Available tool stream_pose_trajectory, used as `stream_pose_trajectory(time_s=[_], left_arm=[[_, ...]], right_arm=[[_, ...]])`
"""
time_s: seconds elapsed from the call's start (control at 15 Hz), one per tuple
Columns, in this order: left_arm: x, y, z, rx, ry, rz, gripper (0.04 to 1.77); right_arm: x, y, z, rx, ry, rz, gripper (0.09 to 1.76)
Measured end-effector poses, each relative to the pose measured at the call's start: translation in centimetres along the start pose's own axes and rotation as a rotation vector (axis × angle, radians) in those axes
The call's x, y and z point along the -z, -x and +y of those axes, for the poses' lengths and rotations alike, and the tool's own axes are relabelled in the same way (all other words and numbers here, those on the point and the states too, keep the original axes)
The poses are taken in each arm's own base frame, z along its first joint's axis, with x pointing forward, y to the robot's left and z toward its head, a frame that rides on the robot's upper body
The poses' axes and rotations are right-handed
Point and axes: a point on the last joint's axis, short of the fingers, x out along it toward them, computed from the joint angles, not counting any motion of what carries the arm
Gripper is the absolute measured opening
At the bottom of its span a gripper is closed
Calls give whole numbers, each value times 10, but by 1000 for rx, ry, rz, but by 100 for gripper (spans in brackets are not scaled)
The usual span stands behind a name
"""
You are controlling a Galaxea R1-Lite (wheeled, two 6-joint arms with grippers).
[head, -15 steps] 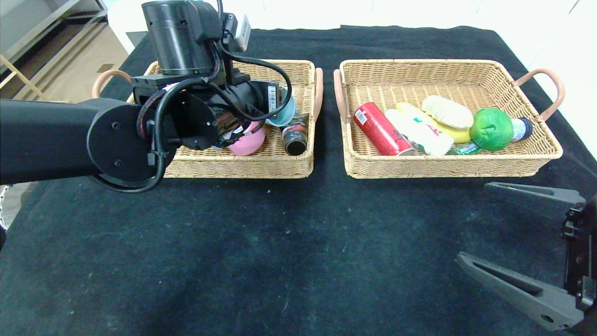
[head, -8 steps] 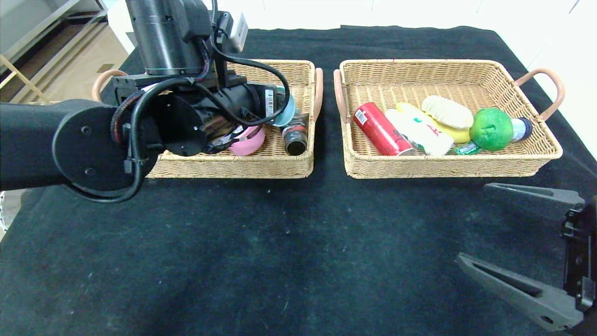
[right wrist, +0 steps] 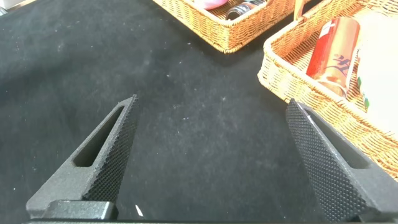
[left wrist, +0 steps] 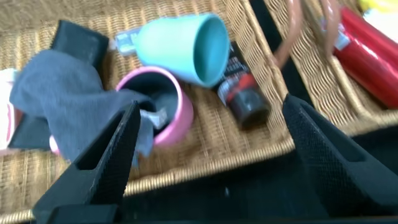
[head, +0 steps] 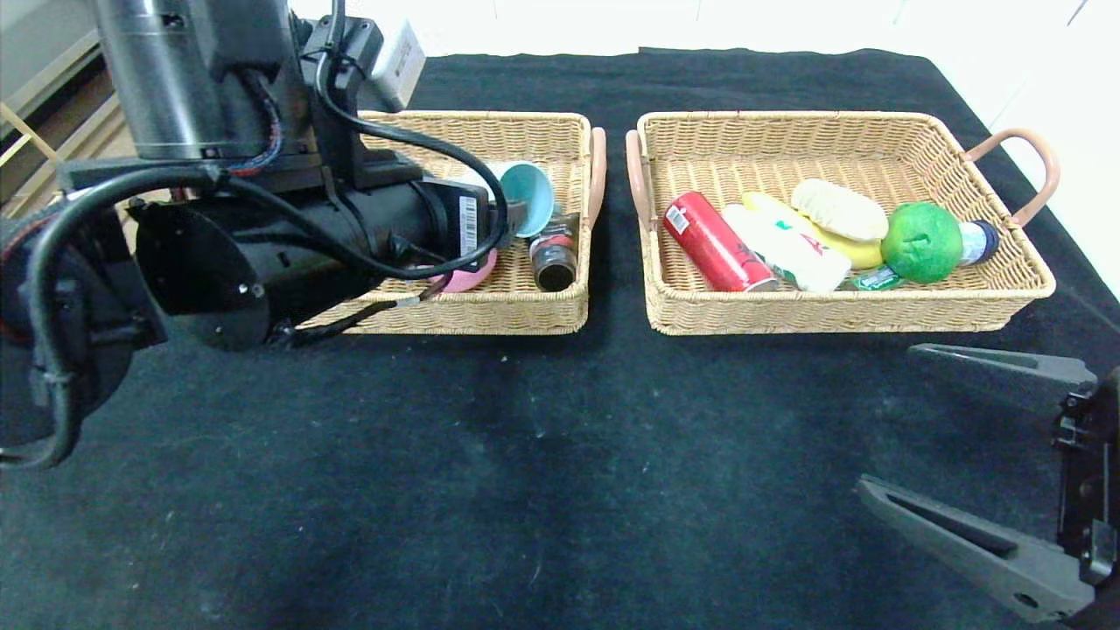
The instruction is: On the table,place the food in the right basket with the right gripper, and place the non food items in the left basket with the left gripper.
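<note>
Food sits gathered in the right basket (head: pixel 1006 302): the red can (head: pixel 716 242), the bread loaf (head: pixel 838 209) and the green lime (head: pixel 921 242) lie together, with no loose item visible on the table (head: pixel 542 472); your left gripper (left wrist: pixel 211 152) has lifted and drawn back from over the left basket (head: pixel 490 315) in the last second, its fingers spreading wide and pinching nothing; below it lie a pink cup (left wrist: pixel 163 102), a teal cup (left wrist: pixel 186 46), a dark bottle (left wrist: pixel 244 94) and a grey cloth (left wrist: pixel 59 93); your right gripper (right wrist: pixel 211 155) hangs parked near the right basket, fingers spread and empty; you can judge the sorting essentially finished.
</note>
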Motion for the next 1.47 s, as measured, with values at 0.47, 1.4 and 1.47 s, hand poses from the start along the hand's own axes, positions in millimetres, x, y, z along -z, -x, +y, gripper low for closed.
stream_pose_trajectory(time_s=[0.47, 1.4, 1.47], left_arm=[[29, 58, 16, 35, -27, 57, 169], [66, 147, 66, -49, -11, 41, 171], [69, 152, 71, -69, -17, 60, 171]], right_arm=[[1, -1, 1, -5, -2, 5, 171], [7, 21, -21, 180, -21, 60, 171], [8, 28, -21, 200, -29, 81, 171]])
